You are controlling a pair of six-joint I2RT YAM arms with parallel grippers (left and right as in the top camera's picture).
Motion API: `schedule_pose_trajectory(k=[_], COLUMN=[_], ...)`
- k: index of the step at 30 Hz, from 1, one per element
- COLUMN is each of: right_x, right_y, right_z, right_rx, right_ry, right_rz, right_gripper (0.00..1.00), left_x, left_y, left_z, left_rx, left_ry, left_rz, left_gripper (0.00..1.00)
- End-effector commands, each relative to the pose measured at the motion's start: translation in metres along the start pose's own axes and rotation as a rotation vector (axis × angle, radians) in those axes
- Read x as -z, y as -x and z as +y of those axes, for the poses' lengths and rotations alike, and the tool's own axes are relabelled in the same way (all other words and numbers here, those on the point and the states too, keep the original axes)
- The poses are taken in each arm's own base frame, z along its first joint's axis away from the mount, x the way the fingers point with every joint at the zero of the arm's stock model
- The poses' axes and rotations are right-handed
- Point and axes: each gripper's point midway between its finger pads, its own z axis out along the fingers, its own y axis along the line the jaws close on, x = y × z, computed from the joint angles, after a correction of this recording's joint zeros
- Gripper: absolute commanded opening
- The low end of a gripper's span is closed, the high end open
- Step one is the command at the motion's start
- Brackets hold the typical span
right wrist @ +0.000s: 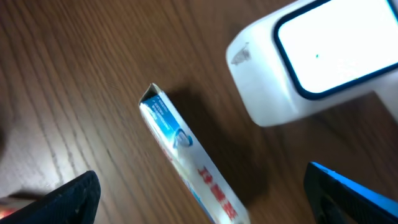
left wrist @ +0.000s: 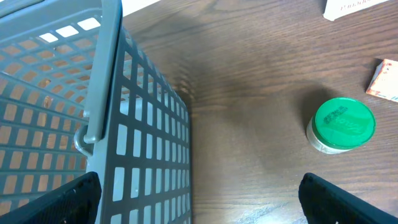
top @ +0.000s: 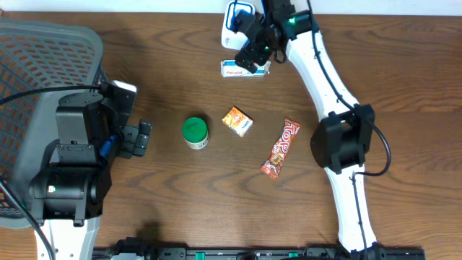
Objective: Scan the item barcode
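Wide-spread fingers (right wrist: 59, 199) of the right gripper (right wrist: 202, 199) fill the bottom corners of its wrist view, holding nothing. Below them the blue-and-white box (right wrist: 186, 165), the item to scan, lies on the wooden table (right wrist: 74, 74), near the white scanner (right wrist: 311, 62) at the far edge. The left gripper (left wrist: 199, 202) is likewise spread and empty, hovering beside the grey basket (left wrist: 143, 155). Farther out stand a green-lidded jar (left wrist: 342, 124), an orange carton (top: 237, 121) and a candy bar (top: 280, 149), all apart.
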Motion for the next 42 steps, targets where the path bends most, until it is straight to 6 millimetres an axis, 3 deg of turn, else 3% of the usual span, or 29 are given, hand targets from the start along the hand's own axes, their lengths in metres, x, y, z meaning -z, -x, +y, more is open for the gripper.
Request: schedule_pose_trajectory(k=[1,9,14,27,29,33,38,42], right_x=[-0.025,-0.057,-0.071,-0.070,-0.070,-0.071,-0.068,-0.052], right_y=[-0.005,-0.026,-0.037,-0.062,-0.062,-0.060,-0.050,-0.037], right_z=[0.010,0.011,0.012,0.009,0.010,0.012,0.021,0.037], right_rx=[0.038,0.021,0.004,-0.023,-0.024,-0.047,-0.152,-0.209], right_ry=[0.047,0.069,0.082,0.077,0.079,0.079,0.115,0.215], right_rz=[0.002,0.037,0.057,0.151,0.153,0.148,0.123,0.088], right_gripper=[0.99,0.99,0.94,0.45,0.34,0.03,0.01,0.01], left_x=[0.000,0.000,0.000,0.000,0.000,0.000,0.000,0.000], left_y=[0.000,0.000,0.000,0.000,0.000,0.000,0.000,0.000], left_z=[-0.001,-0.001,-0.001,-0.001,-0.001,-0.001,-0.001,-0.001], left_rx=[0.013,0.013,0.013,0.013,0.013,0.013,0.013,0.013], left_ry=[-0.009,-0.009,-0.009,-0.009,-0.009,-0.009,-0.009,-0.009], left_rz=[-0.003,-0.003,-0.003,-0.003,-0.003,-0.003,-0.003,-0.003], left_gripper=[0.99,0.99,0.99,0.99,0.99,0.99,0.99,0.99])
